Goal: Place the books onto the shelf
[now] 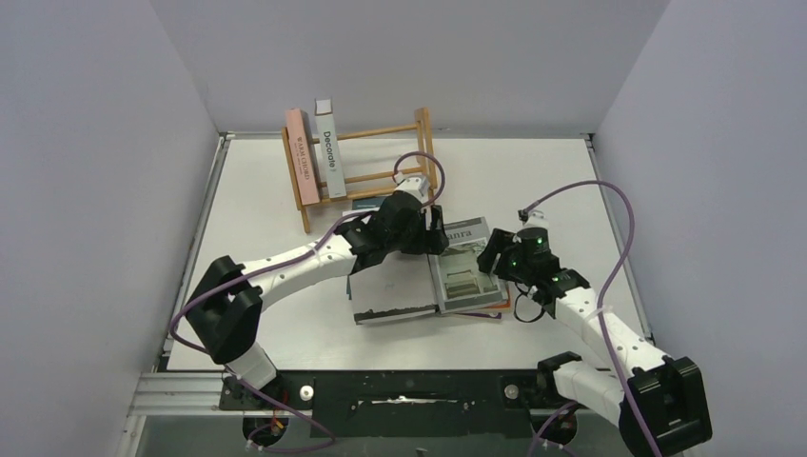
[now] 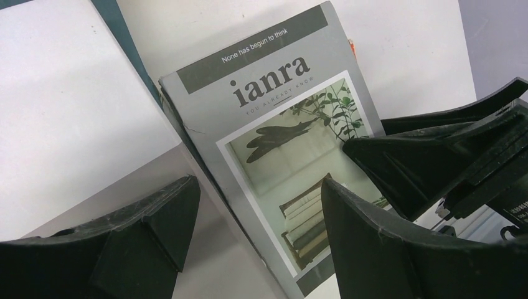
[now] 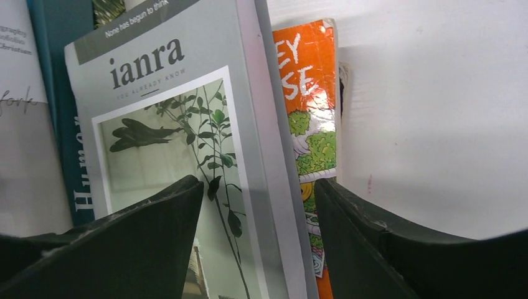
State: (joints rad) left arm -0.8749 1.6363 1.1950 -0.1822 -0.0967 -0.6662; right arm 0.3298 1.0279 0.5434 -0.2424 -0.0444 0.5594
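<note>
**Two open grippers close in on a flat pile of books**

At least two books stand on the shelf [image 1: 423, 143], a small wooden rack at the far edge of the table [image 1: 266, 238], left of its middle. The pink book [image 1: 301, 157] and the "Decorate" book [image 1: 331, 152] lean together at the rack's left end, so the rest of the rails stay free for more.

The other books lie flat in a pile at the middle of the table, which likely makes them awkward to lift straight from above. Topmost on the right is the grey "ianra" book [image 3: 187, 156]. The orange paperback [image 3: 308, 124] shows under its right edge. To its left are the teal "Humor" book [image 3: 65, 124] and a white book [image 1: 390, 286].

The right gripper [image 3: 258, 187] sits low at the pile's right side. Its jaws are apart and straddle the right edges of the grey and orange books without gripping anything yet. It seems set to pinch that edge.

The left gripper [image 2: 256, 184] hovers over the pile's far side with its jaws wide and empty. The grey cover lies below the gap, perhaps so this arm can steady or take over the book.
</note>
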